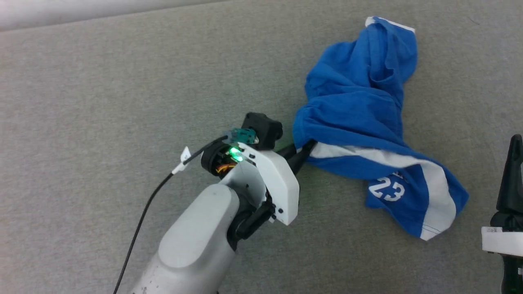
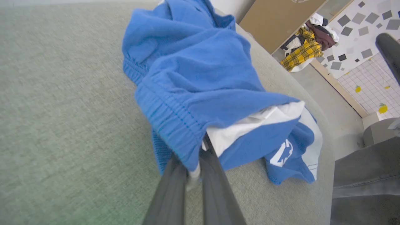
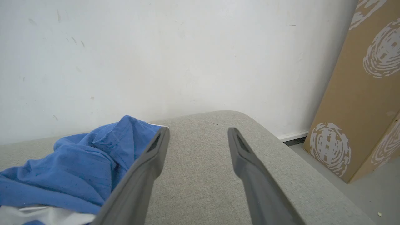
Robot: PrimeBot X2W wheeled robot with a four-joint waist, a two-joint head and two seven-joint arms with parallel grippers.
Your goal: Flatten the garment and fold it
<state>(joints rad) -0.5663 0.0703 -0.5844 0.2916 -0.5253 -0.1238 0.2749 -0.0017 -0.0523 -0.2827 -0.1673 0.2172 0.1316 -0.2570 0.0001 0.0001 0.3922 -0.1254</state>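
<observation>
Right now the left end effector (image 2: 200,153) is pinched shut on the garment (image 1: 355,102), its two dark fingers biting the gathered elastic waistband where the blue meets a white side stripe. The shorts lie in a twisted heap on the grey fabric-covered counter (image 1: 122,81), right of centre in the head view. One leg is bunched up toward the far edge and the other, with the white "23", sprawls toward the near right. The right end effector (image 3: 198,134) hangs near the heap with its jaws spread wide and nothing between them.

By the look of it, the step in hand is the flattening, and it has barely begun. To do it well, lift the pinched waistband only enough to let the twist fall out. Then bring the free end effector to the waistband's other end rather than to a leg, so both grips sit on one edge. Draw them apart gently and drag toward the near side so the legs trail out flat. The grip looks shallow, so a quick tug could slip it
</observation>
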